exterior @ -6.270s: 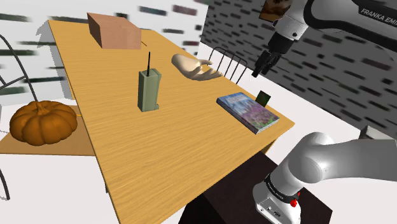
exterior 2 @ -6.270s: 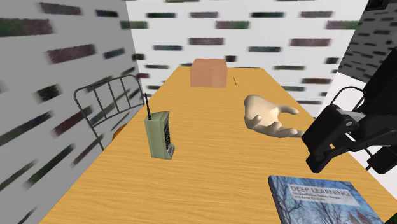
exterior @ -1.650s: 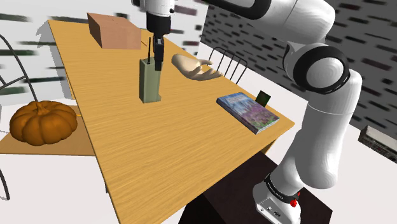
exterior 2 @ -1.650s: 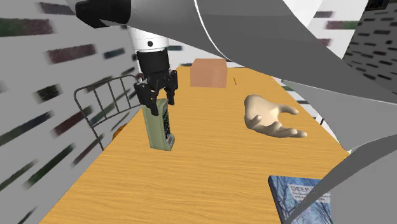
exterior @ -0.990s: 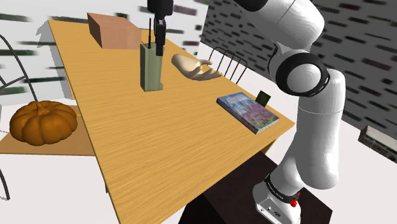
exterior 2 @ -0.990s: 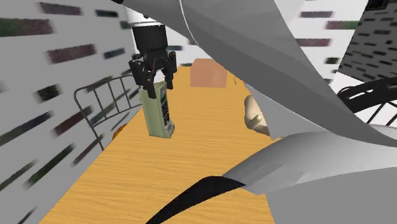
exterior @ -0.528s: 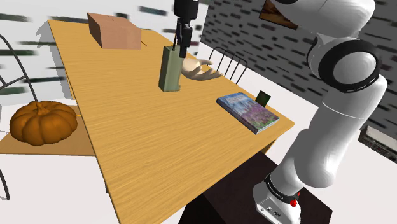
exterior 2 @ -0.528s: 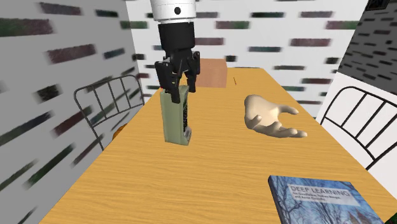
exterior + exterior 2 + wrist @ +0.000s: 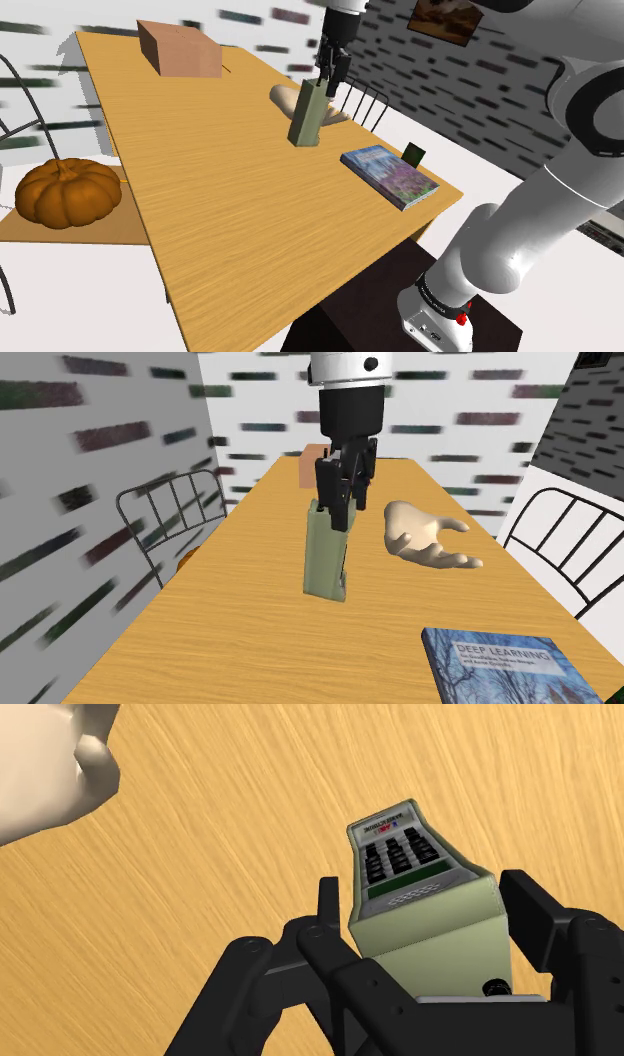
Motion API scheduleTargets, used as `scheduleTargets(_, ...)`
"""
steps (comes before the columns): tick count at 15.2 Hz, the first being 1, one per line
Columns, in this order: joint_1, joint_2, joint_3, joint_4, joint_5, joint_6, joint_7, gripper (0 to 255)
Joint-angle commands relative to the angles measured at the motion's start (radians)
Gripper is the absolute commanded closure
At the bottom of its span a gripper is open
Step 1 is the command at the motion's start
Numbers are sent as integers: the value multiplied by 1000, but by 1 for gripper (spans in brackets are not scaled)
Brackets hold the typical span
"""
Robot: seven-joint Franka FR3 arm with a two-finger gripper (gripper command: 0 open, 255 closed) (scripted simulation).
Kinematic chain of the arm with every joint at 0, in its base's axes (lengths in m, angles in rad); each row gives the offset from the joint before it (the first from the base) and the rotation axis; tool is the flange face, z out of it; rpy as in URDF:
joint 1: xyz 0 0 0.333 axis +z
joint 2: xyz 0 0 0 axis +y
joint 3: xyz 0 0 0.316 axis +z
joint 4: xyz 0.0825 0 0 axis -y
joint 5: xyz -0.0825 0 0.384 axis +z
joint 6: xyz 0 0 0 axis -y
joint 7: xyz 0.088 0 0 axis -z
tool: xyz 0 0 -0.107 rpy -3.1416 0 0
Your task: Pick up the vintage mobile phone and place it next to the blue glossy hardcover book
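**Phone swings right, closing on the book**

Half a second ago it hung left of centre in the shoulder view. Now the olive-green phone is further right, just in front of the pale sculpted palm and covering part of it. The black hand is clamped on the phone's top end with a finger pressed to each side, and the keypad shows in the wrist view. The phone hangs upright with a slight tilt. The blue book lies at the right corner of the bench, apart from the phone, with a small dark frame just behind it. A brown box stands at the upper left, and an orange pumpkin sits low at the left edge, off the bench.
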Motion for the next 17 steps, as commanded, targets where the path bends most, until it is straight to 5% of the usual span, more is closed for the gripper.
scheduleTargets(1,-15,-58,-22,-68,1,13,-37,255)
scheduleTargets(4,-38,-142,-61,-155,-5,20,-100,255)
scheduleTargets(17,-37,-184,-63,-374,-5,197,-92,255)
